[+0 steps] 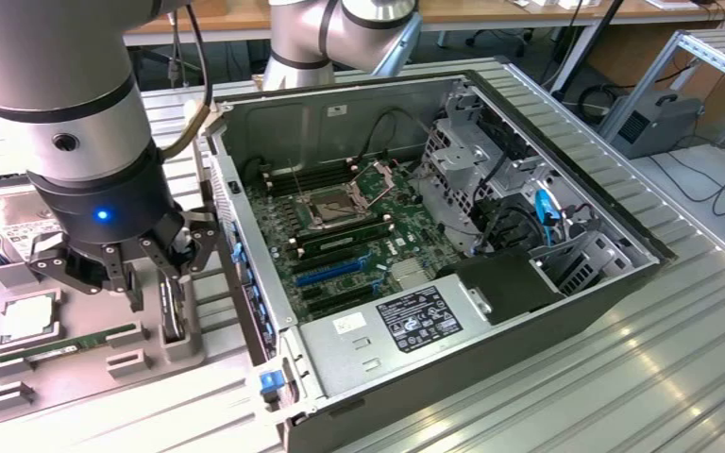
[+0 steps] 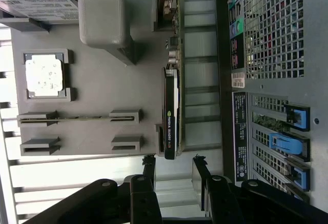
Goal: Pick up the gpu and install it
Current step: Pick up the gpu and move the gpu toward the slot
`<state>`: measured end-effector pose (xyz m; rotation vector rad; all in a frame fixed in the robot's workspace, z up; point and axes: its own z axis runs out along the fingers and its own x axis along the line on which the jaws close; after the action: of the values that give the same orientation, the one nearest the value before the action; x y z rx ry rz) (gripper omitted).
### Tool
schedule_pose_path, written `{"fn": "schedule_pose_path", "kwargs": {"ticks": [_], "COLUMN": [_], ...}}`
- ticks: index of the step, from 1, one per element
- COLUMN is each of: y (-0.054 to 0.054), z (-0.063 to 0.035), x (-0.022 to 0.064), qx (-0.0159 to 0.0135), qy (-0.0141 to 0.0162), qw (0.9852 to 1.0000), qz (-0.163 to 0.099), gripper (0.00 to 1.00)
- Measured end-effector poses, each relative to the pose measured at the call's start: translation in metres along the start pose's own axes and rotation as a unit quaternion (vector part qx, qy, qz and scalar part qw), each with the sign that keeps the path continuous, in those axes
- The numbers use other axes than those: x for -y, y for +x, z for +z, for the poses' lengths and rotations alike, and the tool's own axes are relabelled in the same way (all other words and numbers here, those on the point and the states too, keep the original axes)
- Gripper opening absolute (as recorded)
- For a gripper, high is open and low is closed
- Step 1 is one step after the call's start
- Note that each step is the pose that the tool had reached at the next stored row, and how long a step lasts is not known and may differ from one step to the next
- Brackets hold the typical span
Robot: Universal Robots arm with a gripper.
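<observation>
Gpu point(image 2: 171, 111), thin black rectangular card, stands on edge in grey plastic holder tray point(image 2: 97, 80), just beside open grey metal computer case point(image 1: 589, 311). Black pincer point(image 2: 173, 166) hangs over card's end, fingers apart.

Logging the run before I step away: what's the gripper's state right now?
Gripper: open, holding nothing, poised over the gpu standing on edge in the grey tray.
</observation>
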<state>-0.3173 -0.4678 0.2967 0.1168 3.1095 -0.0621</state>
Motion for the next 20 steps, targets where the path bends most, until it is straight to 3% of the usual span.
{"fn": "schedule_pose_path", "kwargs": {"ticks": [20], "y": [0.0001], "z": [0.0058], "x": [-0.0002], "qx": [0.0002], "qy": [0.0028], "qw": [1.0000], "qz": [0.000], "gripper": [0.42]}}
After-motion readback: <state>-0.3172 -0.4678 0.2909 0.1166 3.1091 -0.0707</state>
